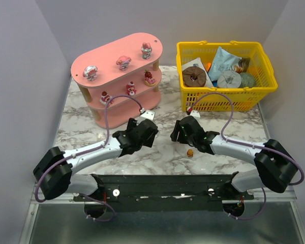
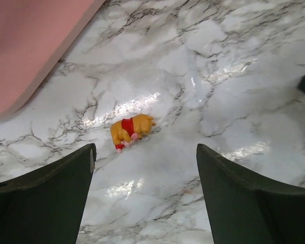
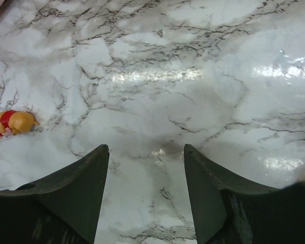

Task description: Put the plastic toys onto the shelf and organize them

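The pink shelf (image 1: 112, 56) stands at the back left, with three pink-and-white plastic toys (image 1: 124, 62) on its top board and three red-and-white ones (image 1: 131, 89) on the middle board. A yellow bear toy in a red shirt (image 2: 131, 131) lies on its side on the marble, just ahead of my left gripper (image 2: 145, 147), which is open and empty. The same bear (image 3: 12, 123) shows far left of my right gripper (image 3: 145, 147), also open with nothing between its fingers. A small orange-brown toy (image 1: 190, 152) sits on the table beside the right arm. Both grippers (image 1: 145, 127) (image 1: 178, 131) hover mid-table, close together.
A yellow mesh basket (image 1: 223, 99) with packets and a brown ring stands at the back right. The shelf's pink edge (image 2: 30, 46) lies close to the left gripper's upper left. White walls close in the table at the back and sides.
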Controlling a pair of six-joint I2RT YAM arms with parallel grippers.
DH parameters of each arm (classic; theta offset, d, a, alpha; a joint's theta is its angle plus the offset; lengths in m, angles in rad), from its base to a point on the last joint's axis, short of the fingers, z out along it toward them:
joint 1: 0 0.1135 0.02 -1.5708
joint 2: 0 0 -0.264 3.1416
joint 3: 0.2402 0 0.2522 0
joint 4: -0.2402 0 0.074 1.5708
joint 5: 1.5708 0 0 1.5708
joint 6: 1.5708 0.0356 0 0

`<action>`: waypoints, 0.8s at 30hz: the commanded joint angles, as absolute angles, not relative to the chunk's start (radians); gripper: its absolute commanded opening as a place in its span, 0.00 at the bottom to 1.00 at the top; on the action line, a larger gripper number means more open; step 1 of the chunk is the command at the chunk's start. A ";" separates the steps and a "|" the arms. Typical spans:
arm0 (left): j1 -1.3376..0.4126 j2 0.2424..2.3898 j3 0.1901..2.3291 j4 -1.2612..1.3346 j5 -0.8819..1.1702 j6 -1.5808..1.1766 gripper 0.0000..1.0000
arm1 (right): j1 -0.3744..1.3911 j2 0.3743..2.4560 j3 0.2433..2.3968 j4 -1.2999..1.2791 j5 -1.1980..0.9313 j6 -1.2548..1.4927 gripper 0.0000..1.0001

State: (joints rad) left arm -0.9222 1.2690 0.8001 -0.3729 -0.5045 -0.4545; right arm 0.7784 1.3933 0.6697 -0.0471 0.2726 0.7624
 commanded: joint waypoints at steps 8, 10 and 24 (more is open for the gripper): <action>-0.922 1.526 0.865 -0.371 -0.632 -0.440 0.80 | 0.718 1.341 0.606 -0.058 0.190 0.744 0.69; -0.922 1.566 0.877 -0.377 -0.637 -0.457 0.78 | 0.713 1.342 0.603 -0.058 0.189 0.744 0.69; -0.859 1.575 0.816 -0.275 -0.614 -0.610 0.68 | 0.704 1.365 0.598 -0.049 0.183 0.741 0.69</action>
State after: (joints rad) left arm -0.8833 1.5879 0.8513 -0.3443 -0.5995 -0.5190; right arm 0.7113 1.3579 0.6193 -0.0498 0.1947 0.7513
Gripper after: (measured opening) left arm 0.680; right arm 0.688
